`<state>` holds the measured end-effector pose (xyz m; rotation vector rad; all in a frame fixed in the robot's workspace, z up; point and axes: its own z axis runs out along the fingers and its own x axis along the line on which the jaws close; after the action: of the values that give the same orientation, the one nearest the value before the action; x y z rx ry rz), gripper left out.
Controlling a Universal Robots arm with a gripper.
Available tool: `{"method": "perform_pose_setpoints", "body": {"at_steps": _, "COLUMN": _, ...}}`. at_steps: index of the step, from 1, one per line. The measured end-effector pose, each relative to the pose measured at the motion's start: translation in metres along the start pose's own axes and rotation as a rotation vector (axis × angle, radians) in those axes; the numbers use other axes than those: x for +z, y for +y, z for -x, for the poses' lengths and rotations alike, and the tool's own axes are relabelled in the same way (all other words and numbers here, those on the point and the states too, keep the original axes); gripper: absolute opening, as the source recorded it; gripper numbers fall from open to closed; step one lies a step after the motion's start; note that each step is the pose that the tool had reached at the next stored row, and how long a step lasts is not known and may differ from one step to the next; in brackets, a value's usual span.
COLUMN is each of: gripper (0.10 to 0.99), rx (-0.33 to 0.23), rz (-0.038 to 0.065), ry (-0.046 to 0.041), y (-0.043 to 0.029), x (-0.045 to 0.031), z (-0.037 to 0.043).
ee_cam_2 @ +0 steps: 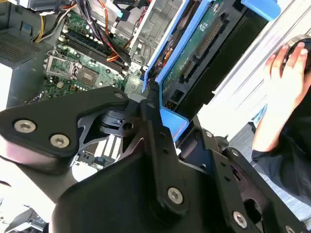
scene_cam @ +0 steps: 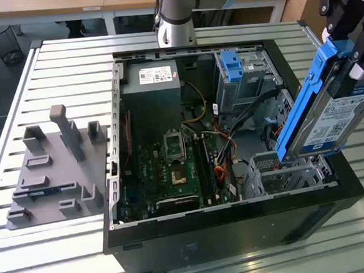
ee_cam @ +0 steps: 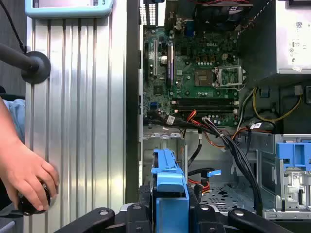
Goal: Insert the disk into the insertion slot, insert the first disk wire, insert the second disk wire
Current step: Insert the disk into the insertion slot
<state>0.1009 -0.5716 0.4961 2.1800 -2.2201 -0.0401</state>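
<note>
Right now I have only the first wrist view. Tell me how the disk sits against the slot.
Observer: In the exterior view the disk hangs steeply tilted in the gripper. Its lower end is over the slot, not slid in.
Operator: Give me its underside.
Observer: The second wrist view shows a green circuit board on that face.
Operator: Now the surroundings.
Observer: A grey fixture plate lies on the table, at the exterior view's left of the computer case.
</note>
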Motion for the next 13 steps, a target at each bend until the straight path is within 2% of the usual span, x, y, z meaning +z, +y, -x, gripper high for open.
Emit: {"method": "perform_pose_setpoints", "body": {"at_steps": 13, "gripper": 0.365, "rx": 0.000, "rz": 0.000, "ry": 0.0002, "y": 0.0009, "x": 0.0005, "z": 0.0007}}
